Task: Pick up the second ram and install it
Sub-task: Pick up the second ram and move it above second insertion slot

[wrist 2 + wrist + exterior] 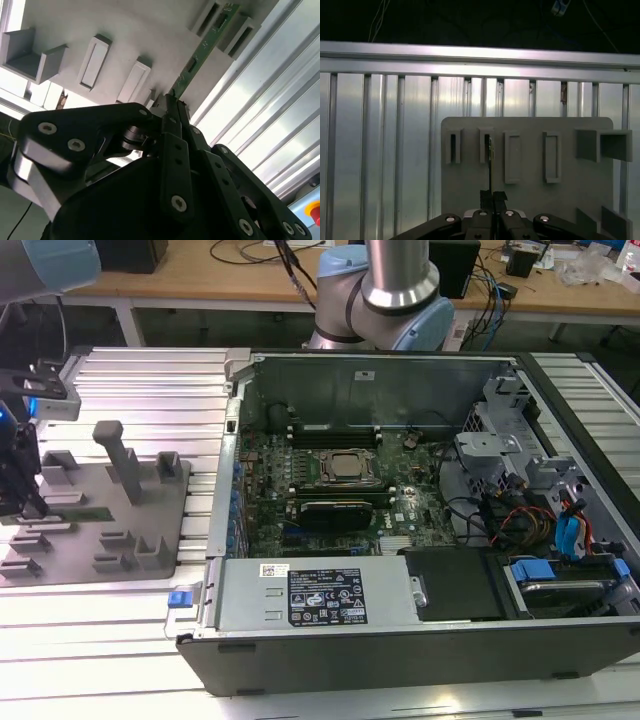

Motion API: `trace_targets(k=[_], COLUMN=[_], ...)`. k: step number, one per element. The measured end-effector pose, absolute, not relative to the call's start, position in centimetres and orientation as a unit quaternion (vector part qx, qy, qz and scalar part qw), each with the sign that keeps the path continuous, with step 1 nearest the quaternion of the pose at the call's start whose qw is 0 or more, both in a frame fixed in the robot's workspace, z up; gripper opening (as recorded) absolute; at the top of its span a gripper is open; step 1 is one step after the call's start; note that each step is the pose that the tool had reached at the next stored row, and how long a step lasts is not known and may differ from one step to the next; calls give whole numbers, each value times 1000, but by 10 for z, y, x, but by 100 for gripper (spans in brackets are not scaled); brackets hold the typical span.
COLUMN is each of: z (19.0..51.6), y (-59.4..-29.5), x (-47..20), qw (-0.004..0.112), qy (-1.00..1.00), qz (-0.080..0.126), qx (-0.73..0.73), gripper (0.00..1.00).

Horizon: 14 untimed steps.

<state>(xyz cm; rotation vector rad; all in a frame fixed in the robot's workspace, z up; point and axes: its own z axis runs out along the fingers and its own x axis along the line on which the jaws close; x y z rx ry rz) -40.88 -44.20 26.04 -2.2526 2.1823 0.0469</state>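
The second ram [201,52] is a thin green circuit-board stick held above the grey fixture plate [145,30]. Its far end is in the air, clear of two grey slot blocks. My gripper [172,102] is shut on its near end, with the black fingers pressed together around the board's edge. In the first wrist view the ram [490,160] shows edge-on, rising from the gripper [493,194] along a slot in the plate. In the exterior view the gripper [33,505] hangs at the far left over the fixture plate [150,530], beside the green stick [88,513].
An open computer case [400,630] lies to the exterior view's right of the fixture, with the motherboard, processor socket [346,468] and long black slots [335,430] inside. A tall grey post [118,455] and several blocks stand on the plate. Ribbed aluminium table [380,150] surrounds everything.
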Motion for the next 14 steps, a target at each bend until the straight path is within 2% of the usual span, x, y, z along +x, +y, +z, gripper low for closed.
trace_targets(k=[14], z=[288], y=[-442], x=[-409], qw=[3], qy=[696], qz=[15], qx=[-718], gripper=[9])
